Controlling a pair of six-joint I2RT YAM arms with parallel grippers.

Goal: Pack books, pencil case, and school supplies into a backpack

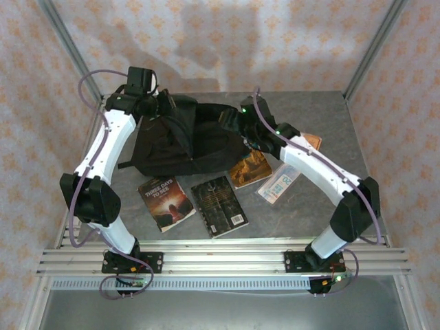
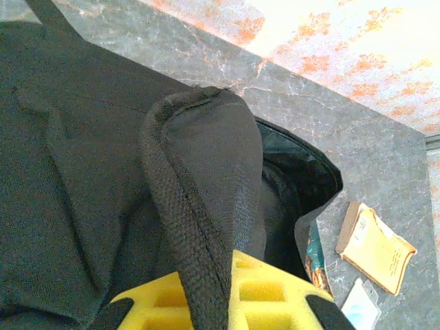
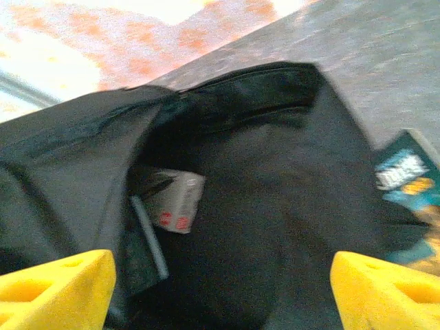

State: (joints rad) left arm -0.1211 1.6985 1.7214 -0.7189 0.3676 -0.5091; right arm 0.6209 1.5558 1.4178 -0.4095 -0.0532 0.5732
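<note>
The black backpack point(image 1: 185, 141) lies at the table's middle back with its mouth open to the right. My left gripper point(image 1: 159, 104) is shut on the backpack's black webbing strap point(image 2: 189, 227), lifting the fabric; the yellow fingers point(image 2: 275, 292) pinch it. My right gripper point(image 3: 220, 289) hangs open at the mouth point(image 1: 237, 124), nothing between its fingers. Inside lies a pale grey item with red marks point(image 3: 175, 199). Three books lie in front: a dark reddish one point(image 1: 165, 201), a black-grey one point(image 1: 218, 205) and a blue-and-orange one point(image 1: 251, 167). The pencil case is out of view.
A clear packet point(image 1: 278, 184) lies right of the books and a thin orange booklet point(image 1: 313, 141) sits behind my right arm, well to the right of the backpack. Patterned walls and metal posts close the back and sides.
</note>
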